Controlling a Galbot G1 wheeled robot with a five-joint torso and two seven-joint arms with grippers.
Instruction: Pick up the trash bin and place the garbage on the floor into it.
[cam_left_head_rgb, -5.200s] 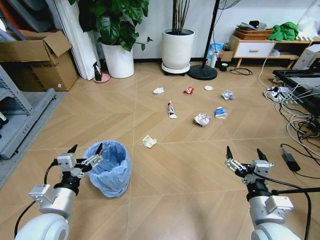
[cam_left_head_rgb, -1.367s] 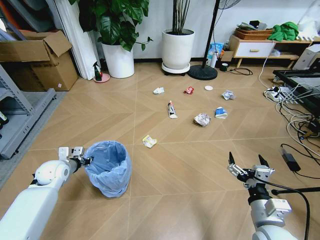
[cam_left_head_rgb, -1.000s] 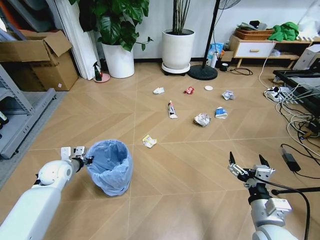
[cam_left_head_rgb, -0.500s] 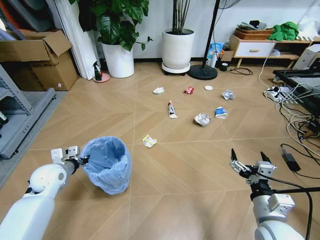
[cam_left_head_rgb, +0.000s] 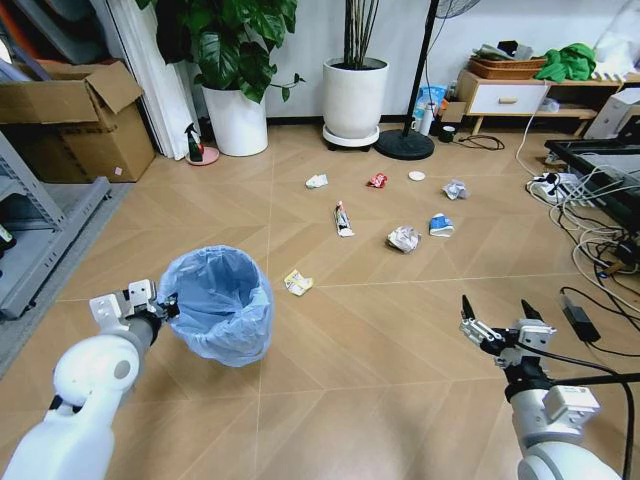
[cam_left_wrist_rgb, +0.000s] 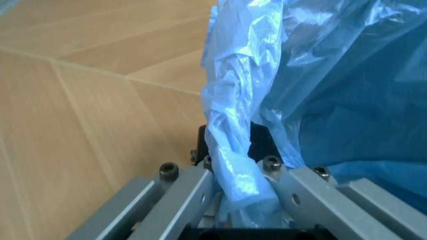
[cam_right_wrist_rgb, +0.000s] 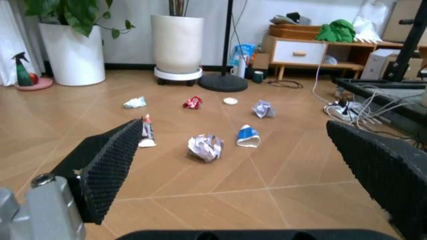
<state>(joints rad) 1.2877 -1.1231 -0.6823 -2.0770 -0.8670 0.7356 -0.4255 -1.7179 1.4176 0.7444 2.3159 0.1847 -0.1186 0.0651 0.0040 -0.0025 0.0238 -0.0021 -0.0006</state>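
Observation:
The trash bin (cam_left_head_rgb: 222, 305), lined with a crinkly light blue bag, hangs tilted just above the floor (cam_left_head_rgb: 380, 350) at the near left. My left gripper (cam_left_head_rgb: 165, 303) is shut on its rim; in the left wrist view the bag (cam_left_wrist_rgb: 320, 90) is pinched between the grey fingers (cam_left_wrist_rgb: 193, 187). Garbage lies ahead: a yellow-white wrapper (cam_left_head_rgb: 298, 283), a white tube (cam_left_head_rgb: 343, 218), a crumpled paper ball (cam_left_head_rgb: 404, 239), a blue-white packet (cam_left_head_rgb: 441, 225), a red wrapper (cam_left_head_rgb: 377, 181) and a white disc (cam_left_head_rgb: 417, 176). My right gripper (cam_left_head_rgb: 495, 320) hovers open at the near right, its black fingers (cam_right_wrist_rgb: 113, 165) framing the paper ball (cam_right_wrist_rgb: 205, 147).
Two white plant pots (cam_left_head_rgb: 355, 98) and a green spray bottle (cam_left_head_rgb: 194, 145) stand by the far wall, beside a fan base (cam_left_head_rgb: 404, 145). Cardboard boxes (cam_left_head_rgb: 75, 120) and a grey rack (cam_left_head_rgb: 40, 235) line the left. Cables (cam_left_head_rgb: 590, 235) sprawl at the right.
The left gripper closed on the bin's rim, then lifted and tilted it; the bin now sits higher and slightly right. The right gripper has barely moved.

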